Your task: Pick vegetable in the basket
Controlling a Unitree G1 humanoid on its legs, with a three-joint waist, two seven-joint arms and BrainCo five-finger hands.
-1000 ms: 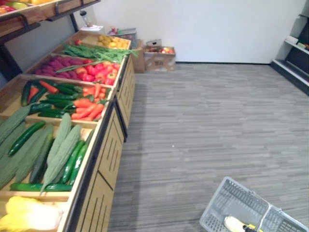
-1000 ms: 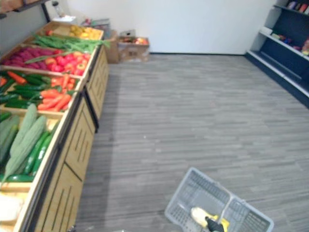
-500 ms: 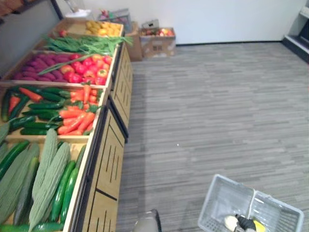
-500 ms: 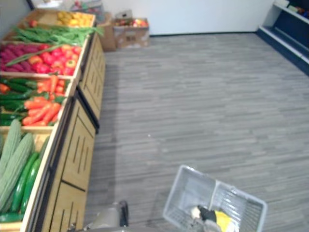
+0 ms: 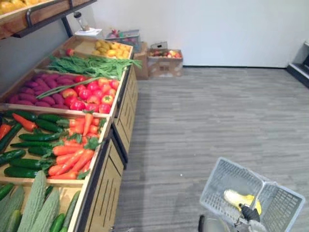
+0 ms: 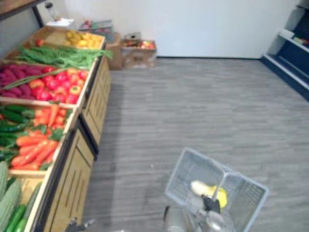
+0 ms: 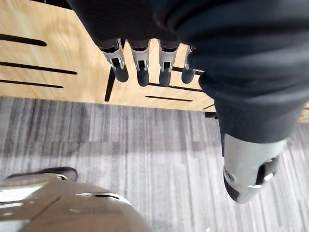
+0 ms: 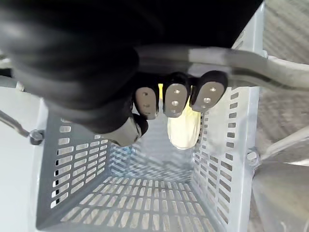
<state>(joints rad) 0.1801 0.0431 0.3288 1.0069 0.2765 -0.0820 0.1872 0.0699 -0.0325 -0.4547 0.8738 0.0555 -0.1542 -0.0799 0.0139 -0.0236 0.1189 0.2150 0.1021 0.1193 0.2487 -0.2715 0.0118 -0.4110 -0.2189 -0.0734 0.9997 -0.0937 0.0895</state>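
A grey plastic basket [image 5: 226, 181] hangs low at the right, above the grey floor. My right hand [image 5: 249, 212] is shut on its metal handle; in the right wrist view the fingers [image 8: 174, 99] curl round the bar. A pale yellow vegetable [image 5: 237, 198] lies inside the basket [image 8: 77, 159], seen past the fingers as the yellow vegetable [image 8: 182, 131]. My left hand [image 7: 140, 63] hangs open beside the wooden front of the produce stand [image 7: 43, 58], holding nothing. On the stand lie carrots [image 5: 72, 157], cucumbers [image 5: 29, 145], round red produce [image 5: 91, 92] and green beans [image 5: 91, 65].
The stand [image 5: 108, 188] runs along the left, with ridged green gourds [image 5: 34, 208], purple vegetables [image 5: 34, 94] and yellow fruit [image 5: 111, 48]. Cardboard boxes [image 5: 164, 60] stand by the far wall. Dark shelving [image 6: 294, 48] lines the right. Open floor [image 5: 207, 111] lies between.
The whole picture has shifted, so the camera moved. The basket stays in my right hand with the yellow vegetable inside.
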